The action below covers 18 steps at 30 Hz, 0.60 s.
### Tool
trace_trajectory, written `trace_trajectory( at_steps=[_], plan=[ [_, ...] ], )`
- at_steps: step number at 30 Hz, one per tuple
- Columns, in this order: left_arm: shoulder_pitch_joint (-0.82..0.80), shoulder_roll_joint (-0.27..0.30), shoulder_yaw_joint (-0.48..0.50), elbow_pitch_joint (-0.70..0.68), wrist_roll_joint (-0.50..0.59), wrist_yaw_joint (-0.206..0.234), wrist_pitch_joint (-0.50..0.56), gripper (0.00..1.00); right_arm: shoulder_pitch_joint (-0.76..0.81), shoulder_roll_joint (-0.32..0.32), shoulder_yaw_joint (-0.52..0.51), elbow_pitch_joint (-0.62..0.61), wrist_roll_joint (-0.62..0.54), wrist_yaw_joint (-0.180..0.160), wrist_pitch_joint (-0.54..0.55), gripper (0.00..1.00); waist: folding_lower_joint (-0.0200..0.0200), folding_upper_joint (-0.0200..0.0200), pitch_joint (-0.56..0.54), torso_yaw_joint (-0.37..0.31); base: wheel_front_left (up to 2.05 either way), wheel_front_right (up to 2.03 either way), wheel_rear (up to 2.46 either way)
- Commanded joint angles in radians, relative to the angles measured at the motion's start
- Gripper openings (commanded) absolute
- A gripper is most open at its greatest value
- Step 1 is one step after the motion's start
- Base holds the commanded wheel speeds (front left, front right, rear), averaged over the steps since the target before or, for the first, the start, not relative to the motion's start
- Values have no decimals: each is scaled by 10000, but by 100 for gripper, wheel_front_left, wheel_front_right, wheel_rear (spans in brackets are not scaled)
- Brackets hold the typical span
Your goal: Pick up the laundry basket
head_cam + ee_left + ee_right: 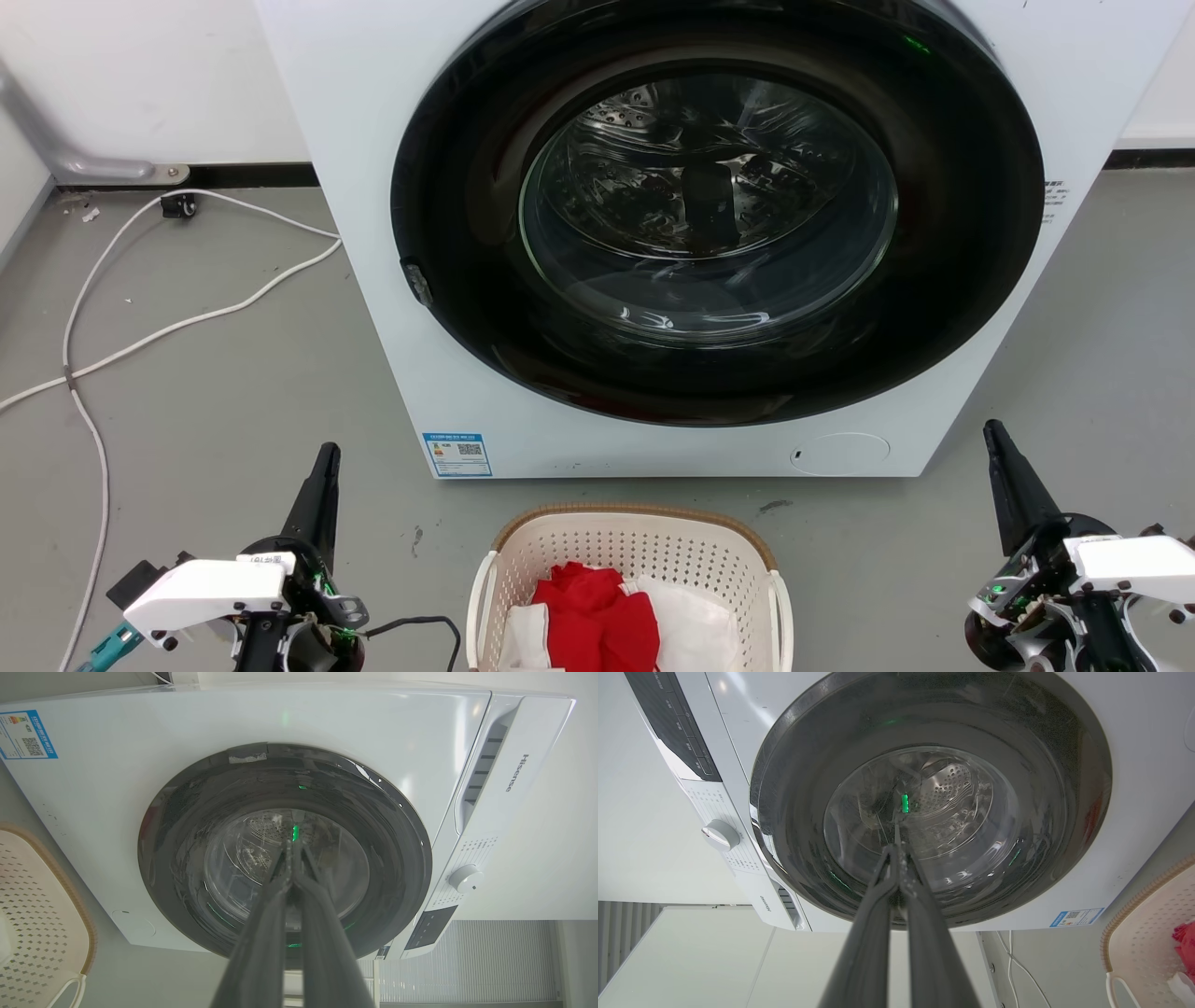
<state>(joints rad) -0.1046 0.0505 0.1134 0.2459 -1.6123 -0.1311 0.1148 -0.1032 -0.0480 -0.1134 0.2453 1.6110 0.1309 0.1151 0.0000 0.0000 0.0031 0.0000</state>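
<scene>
The laundry basket (597,543) stands on the floor at the bottom middle of the head view, cream-white and perforated with a brown rim and white side handles. Red and white cloth lies inside it. Its edge also shows in the left wrist view (32,914) and the right wrist view (1148,933). My left gripper (327,453) hangs to the basket's left, fingers together and empty. On the basket's right, my right gripper (991,429) is also shut with nothing held. Both stand apart from the basket.
A white front-loading washing machine (373,280) with a dark round door stands right behind the basket. White cables (140,341) run over the grey floor at the left. A wall with a dark skirting closes the back.
</scene>
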Motion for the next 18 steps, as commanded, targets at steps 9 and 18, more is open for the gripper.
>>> trace_trajectory(
  at_steps=[9, 18],
  plan=[
    [-87, -7, 23, 3, -15, -26, 20, 0, -107, -42, -7, 6, 40, -3, 11, 0, 0, 0, 0, 0, 0, 0, 0],
    [-87, -7, 22, 3, -15, -26, 20, 0, -107, -42, -7, 6, 40, -3, 11, 0, 0, 0, 0, 0, 0, 0, 0]
  ],
)
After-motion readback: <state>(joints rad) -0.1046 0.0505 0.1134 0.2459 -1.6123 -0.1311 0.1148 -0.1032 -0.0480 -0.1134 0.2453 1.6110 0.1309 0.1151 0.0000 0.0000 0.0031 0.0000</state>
